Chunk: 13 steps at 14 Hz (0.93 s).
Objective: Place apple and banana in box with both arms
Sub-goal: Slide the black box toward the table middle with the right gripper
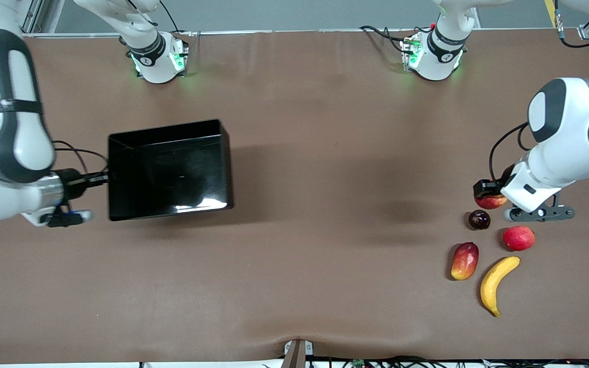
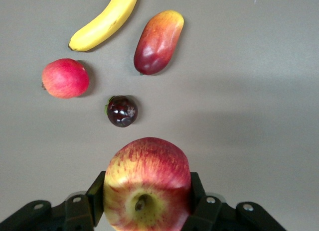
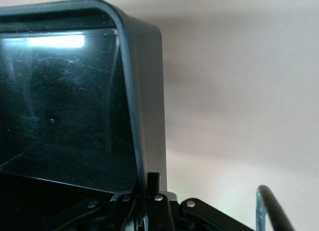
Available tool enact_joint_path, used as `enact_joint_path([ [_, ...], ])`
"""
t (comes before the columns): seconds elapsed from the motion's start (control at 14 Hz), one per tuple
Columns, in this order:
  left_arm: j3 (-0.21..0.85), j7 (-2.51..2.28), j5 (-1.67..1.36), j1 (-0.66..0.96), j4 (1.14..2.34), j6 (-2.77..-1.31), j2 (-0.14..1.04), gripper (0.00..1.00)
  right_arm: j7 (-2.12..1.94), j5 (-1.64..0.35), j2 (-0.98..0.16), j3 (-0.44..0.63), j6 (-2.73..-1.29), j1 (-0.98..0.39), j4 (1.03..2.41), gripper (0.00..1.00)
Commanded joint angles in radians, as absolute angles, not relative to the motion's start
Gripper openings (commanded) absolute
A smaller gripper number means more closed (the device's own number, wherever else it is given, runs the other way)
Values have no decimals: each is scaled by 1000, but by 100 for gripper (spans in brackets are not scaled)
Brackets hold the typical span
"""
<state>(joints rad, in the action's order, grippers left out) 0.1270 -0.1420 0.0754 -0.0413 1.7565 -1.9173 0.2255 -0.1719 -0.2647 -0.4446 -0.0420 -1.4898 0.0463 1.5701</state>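
Banana is lying nearest the front camera, close to the table's front edge at my left arm's end, with the red-yellow mango just beside it. A little farther up the table the plain pinkish-red fruit and a small dark plum are sitting apart from each other. Over the spot just past them, my left gripper is clamping the apple between its fingers, the dimpled top facing my wrist camera. Toward my right arm's end, nearer the table's middle depth, the box is held up off the table with its glossy floor showing. My right gripper is pinching the box's wall on the side toward that end, fingers closed tight on the rim.
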Motion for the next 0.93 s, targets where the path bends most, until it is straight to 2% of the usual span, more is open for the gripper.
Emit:
enact_joint_path([
  [0.0,133,-161,97,-54,1770,-1890,198,0,-16,-327,-403,-35,-1532,-87,1595,0],
  [0.43,132,-163,118,-69,1770,-1881,183,0,343,-330,-423,-34,-1727,-337,1620,0],
  [0.86,141,-205,120,-66,1769,-1856,172,0,403,-408,-503,-34,-1870,-446,1623,0],
])
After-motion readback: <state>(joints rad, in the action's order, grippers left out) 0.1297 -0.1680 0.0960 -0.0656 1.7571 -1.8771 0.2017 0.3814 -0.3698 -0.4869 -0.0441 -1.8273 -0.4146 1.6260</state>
